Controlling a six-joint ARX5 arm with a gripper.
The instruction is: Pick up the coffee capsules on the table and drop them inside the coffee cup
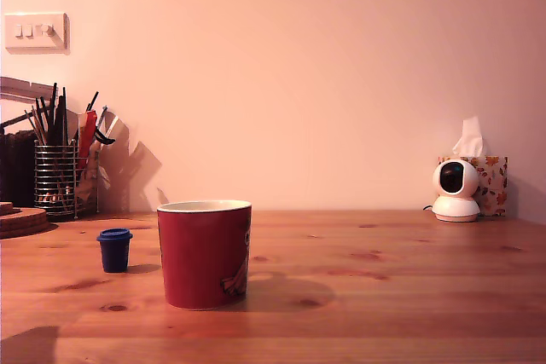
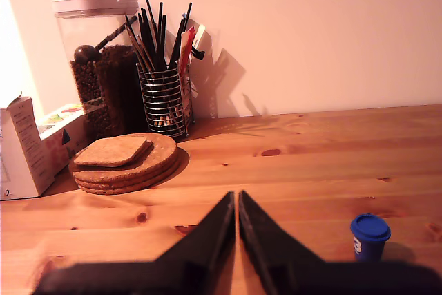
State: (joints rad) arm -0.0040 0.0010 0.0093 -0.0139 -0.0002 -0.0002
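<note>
Standing low in the centre-left of the exterior view, the wide red coffee cup with a cream rim (image 1: 205, 253) rests on the reddish-brown wooden tabletop (image 1: 409, 296), a small picture showing on its side. Just beside it, toward the exterior view's left and apart from it, a tiny dark blue tapered coffee capsule (image 1: 114, 250) sits upright on the wood. Only this one capsule can be seen in either view. At the left edge of that frame a wire-mesh utensil holder full of dark utensils (image 1: 65, 178) stands against the wall, below a white wall switch plate (image 1: 35, 31) in the upper left. At right, near the wall, a small white dome camera (image 1: 455, 191) sits in front of a floral tissue box (image 1: 492, 181).

In the wrist view, the black gripper (image 2: 237, 205) fills the lower middle of the frame, its jaws pressed together with nothing between them. The blue capsule (image 2: 369, 236) appears at the lower right, well apart from the jaws. In the upper left stand the wire holder (image 2: 164, 98), a clear jar of dark contents (image 2: 97, 74), a stack of round cork coasters (image 2: 128, 162) and a white carton (image 2: 24, 146).
</note>
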